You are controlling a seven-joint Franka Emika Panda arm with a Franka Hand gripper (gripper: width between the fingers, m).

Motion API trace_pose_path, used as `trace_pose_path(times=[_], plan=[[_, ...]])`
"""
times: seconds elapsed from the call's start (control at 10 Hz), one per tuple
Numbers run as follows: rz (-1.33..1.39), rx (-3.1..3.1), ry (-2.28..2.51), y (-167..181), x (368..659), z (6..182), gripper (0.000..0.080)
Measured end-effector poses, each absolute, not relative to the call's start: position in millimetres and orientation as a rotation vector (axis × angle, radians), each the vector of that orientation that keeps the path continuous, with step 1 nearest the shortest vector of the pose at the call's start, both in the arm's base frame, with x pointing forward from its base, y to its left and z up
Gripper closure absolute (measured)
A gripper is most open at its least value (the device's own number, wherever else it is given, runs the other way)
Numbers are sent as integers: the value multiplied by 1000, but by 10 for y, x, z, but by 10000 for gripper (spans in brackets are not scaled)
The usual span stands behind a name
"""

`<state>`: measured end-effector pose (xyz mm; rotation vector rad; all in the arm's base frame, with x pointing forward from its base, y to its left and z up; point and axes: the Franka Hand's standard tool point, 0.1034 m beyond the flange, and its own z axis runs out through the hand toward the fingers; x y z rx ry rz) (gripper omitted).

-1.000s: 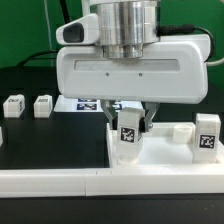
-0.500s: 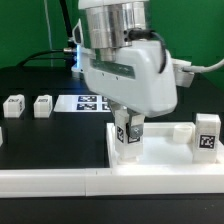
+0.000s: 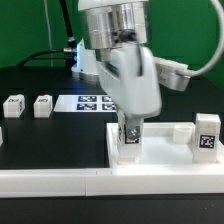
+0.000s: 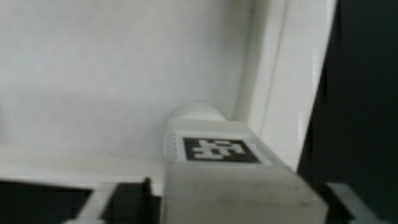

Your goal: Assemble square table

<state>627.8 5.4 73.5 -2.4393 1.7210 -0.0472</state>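
Black table (image 3: 50, 140). Fingers (image 3: 137, 127) of gripper (image 3: 129, 131) straddle upright leg (image 3: 128, 148) at slab (image 3: 165, 166) corner; pinching or just clear, cannot tell. Second leg (image 3: 207, 133) stands on slab toward exterior view's right; two loose legs (image 3: 42, 104) near marker board (image 3: 93, 102).

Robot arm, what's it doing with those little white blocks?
The robot arm is building a small table. Its gripper is around a leg block standing upright on the square tabletop slab; whether it grips is unclear. Another leg stands on the slab, and two spare legs wait on the black table.
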Motion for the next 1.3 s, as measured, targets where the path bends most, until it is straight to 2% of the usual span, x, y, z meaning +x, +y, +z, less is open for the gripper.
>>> trace_pose_path(times=[0.1, 0.2, 0.3, 0.5, 0.9, 1.1, 1.3], plan=[[-102, -2607, 1473, 64, 6307, 748, 248], [-124, -2686, 1338, 93, 6315, 751, 248], [-132, -2741, 1234, 80, 6313, 747, 173], [-144, -2819, 1065, 71, 6312, 745, 154], [-183, -3039, 370, 71, 6296, 738, 150], [-183, -3047, 328, 65, 6293, 733, 150], [-180, -3039, 379, 65, 6291, 727, 431]])
